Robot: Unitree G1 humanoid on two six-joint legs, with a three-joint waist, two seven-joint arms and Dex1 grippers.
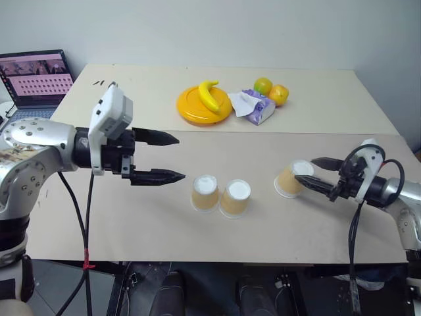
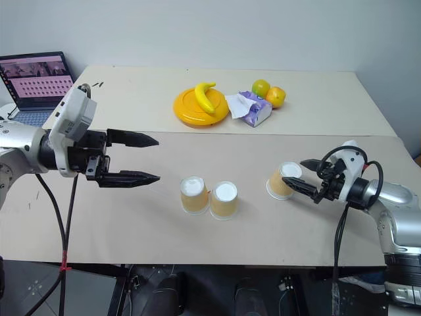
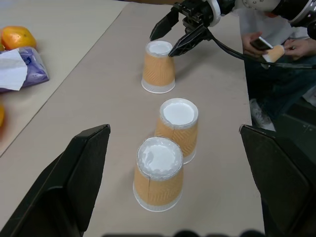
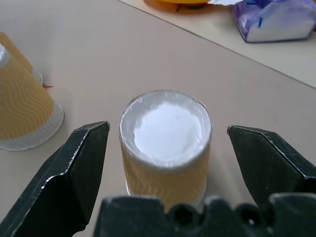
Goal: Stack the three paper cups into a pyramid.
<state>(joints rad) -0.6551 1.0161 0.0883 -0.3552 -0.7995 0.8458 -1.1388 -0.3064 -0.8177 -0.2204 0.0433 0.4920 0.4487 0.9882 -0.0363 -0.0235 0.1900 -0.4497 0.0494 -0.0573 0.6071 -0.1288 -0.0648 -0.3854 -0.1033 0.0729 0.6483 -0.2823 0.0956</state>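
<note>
Cups number three, upturned: two (image 1: 204,193) (image 1: 235,198) touching, one (image 1: 292,178) between spread right fingers (image 1: 317,185); left fingers (image 1: 158,137) spread.

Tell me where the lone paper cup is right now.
The lone paper cup stands upside down on the table's right side, apart from the two touching cups, between the open fingers of the right gripper.

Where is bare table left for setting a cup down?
Free: the stretch between the paired cups and the lone cup, and the near edge in front of them. Crowded: the far side, with yellow plate, banana, tissue pack and fruit.
</note>
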